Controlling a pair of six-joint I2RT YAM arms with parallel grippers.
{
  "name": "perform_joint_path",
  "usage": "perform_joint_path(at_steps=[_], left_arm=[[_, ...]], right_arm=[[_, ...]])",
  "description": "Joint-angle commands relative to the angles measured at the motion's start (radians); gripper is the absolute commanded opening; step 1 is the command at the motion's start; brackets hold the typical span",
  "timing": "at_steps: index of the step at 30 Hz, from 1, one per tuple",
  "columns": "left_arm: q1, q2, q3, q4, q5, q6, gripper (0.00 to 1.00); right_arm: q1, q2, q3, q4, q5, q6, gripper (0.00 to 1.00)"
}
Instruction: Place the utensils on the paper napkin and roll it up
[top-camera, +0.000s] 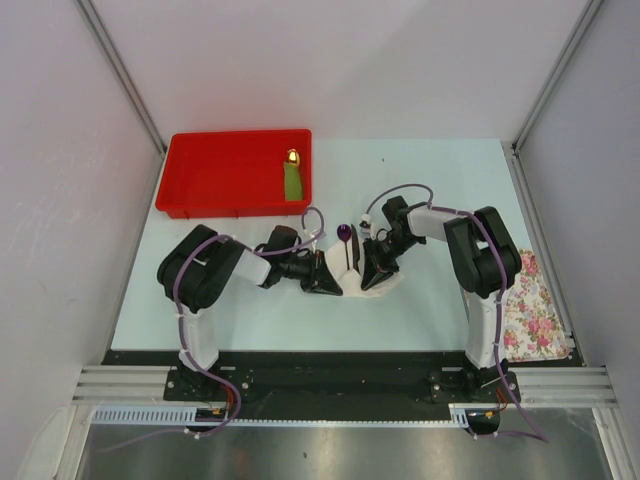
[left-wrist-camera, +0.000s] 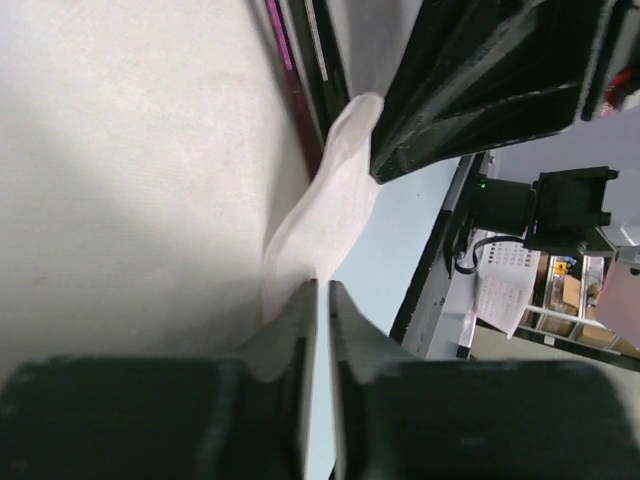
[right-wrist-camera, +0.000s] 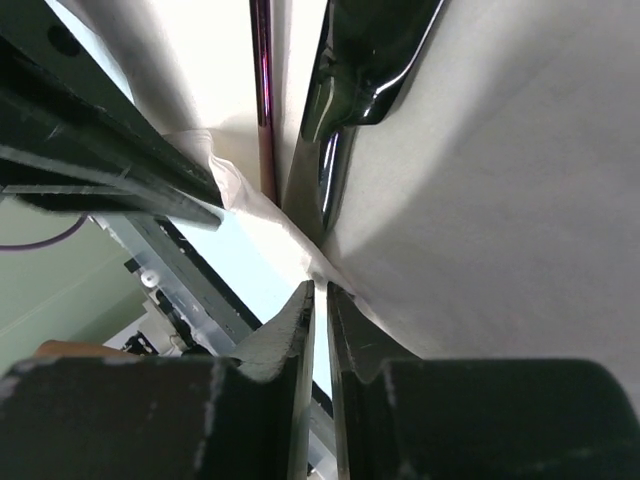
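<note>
The white paper napkin (top-camera: 352, 272) lies at the table's middle between both grippers, its near edge lifted into a fold (left-wrist-camera: 330, 190). The spoon, with a small purple bowl (top-camera: 344, 232), lies on it; its purple handle (right-wrist-camera: 262, 90) runs beside the glossy black knife (right-wrist-camera: 345, 70). Both run as dark stripes in the left wrist view (left-wrist-camera: 300, 60). My left gripper (top-camera: 326, 281) is shut, pinching the napkin's edge at its tips (left-wrist-camera: 323, 285). My right gripper (top-camera: 372, 274) is shut on the napkin's edge from the other side (right-wrist-camera: 320, 287). The two grippers nearly touch.
A red tray (top-camera: 200, 175) stands at the back left and holds a green piece with a gold tip (top-camera: 292, 178). A pink-and-white flower-printed cloth (top-camera: 530, 310) lies at the table's right edge by the right arm's base.
</note>
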Motion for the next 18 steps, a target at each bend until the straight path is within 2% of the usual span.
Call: perform_joint_path(at_steps=[1,2,3,6,12,18], left_arm=[[0.004,-0.05,0.009,0.039,-0.026,0.032,0.24],[0.004,-0.058,0.011,0.045,-0.026,0.029,0.28],[0.004,-0.065,0.012,0.057,-0.025,0.02,0.37],[0.004,-0.099,0.02,0.061,-0.034,0.027,0.49],[0.011,-0.125,0.043,0.024,-0.077,0.061,0.57],[0.014,-0.105,0.082,-0.044,-0.118,0.123,0.58]], right_arm=[[0.006,0.047,0.015,0.052,0.093,-0.013,0.14],[0.006,0.051,0.017,0.052,0.096,-0.013,0.14],[0.006,0.053,0.015,0.052,0.099,-0.016,0.14],[0.004,0.054,0.015,0.049,0.112,-0.016,0.14],[0.006,0.059,0.015,0.046,0.121,-0.021,0.13],[0.006,0.057,0.014,0.043,0.128,-0.019,0.12]])
